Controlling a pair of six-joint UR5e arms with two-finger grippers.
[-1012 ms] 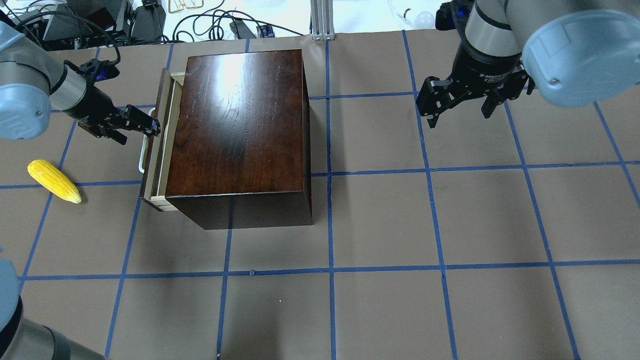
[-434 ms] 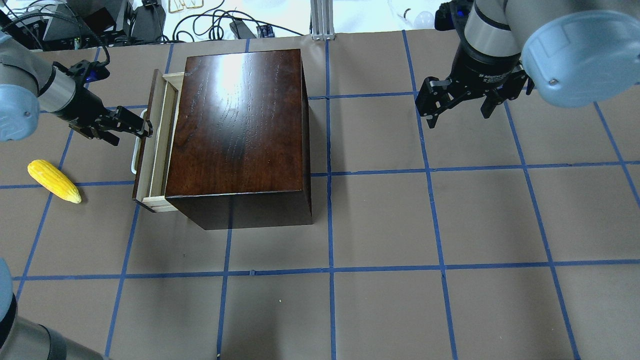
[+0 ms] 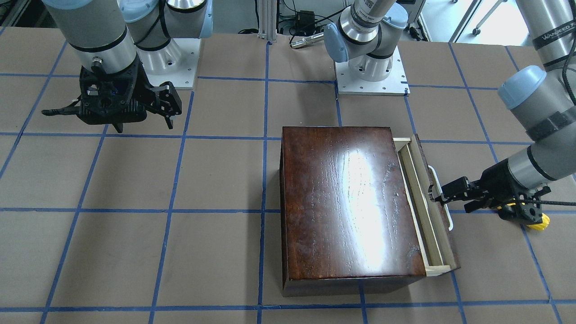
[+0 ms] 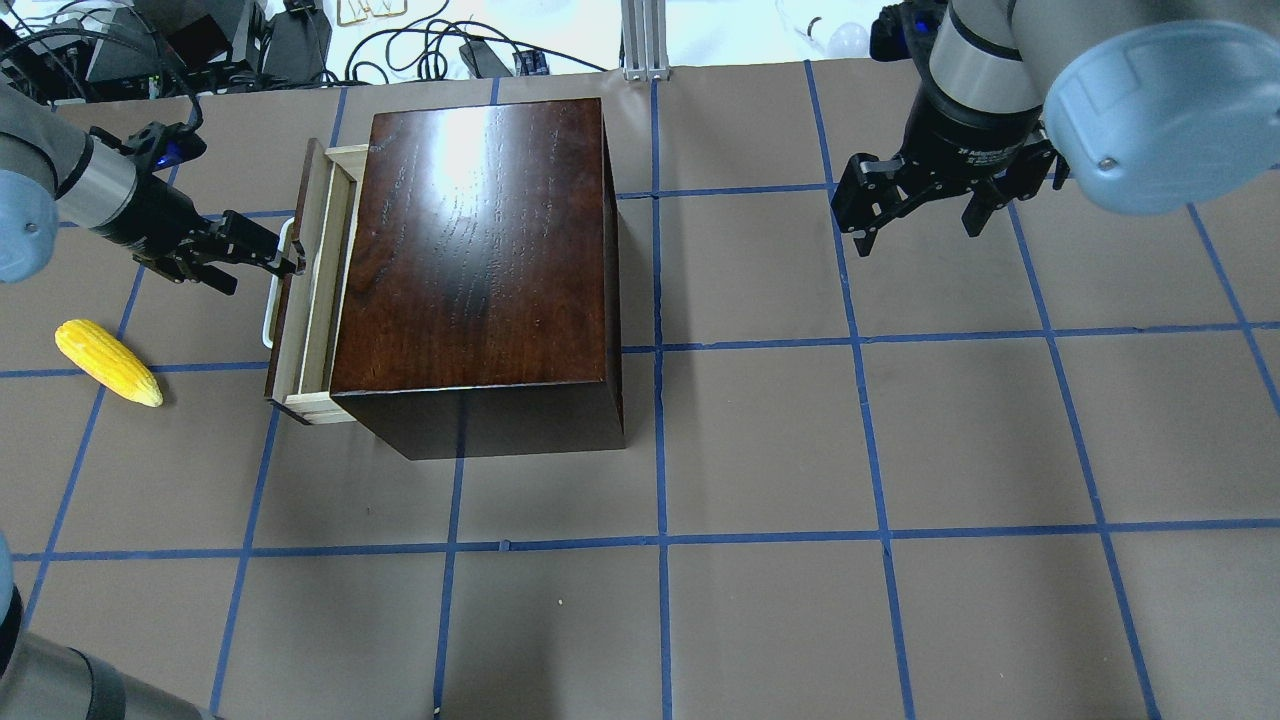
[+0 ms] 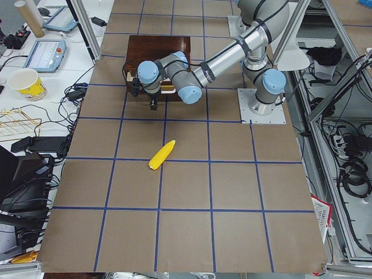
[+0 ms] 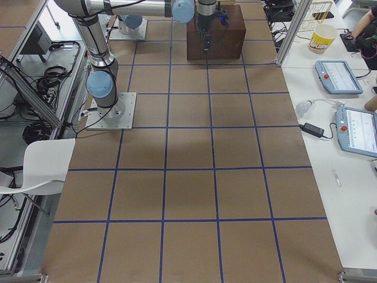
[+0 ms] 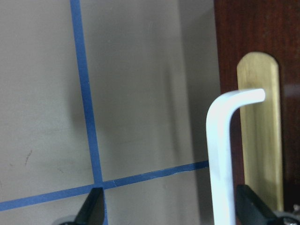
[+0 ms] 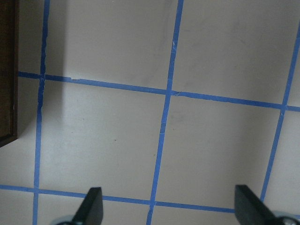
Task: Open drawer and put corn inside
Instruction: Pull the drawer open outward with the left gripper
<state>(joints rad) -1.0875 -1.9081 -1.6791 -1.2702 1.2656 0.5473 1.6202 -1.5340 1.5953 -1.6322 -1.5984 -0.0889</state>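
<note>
The dark wooden box stands on the table, and its drawer is pulled partly out to the left, showing a strip of pale wood. My left gripper is open at the white bar handle. In the left wrist view the handle runs between the spread fingers, close to the right-hand one. The yellow corn lies on the table to the left of the drawer, apart from the gripper. My right gripper is open and empty, hanging over bare table far to the right.
The table is brown paper with a blue tape grid. Cables and equipment lie beyond its far edge. The arm bases stand on the robot's side. The corn is half hidden behind my left wrist in the front-facing view.
The drawer slid further out to the left with my left gripper at its handle, then stopped. The gripper has since drawn back slightly. The corn and right arm have not moved.
</note>
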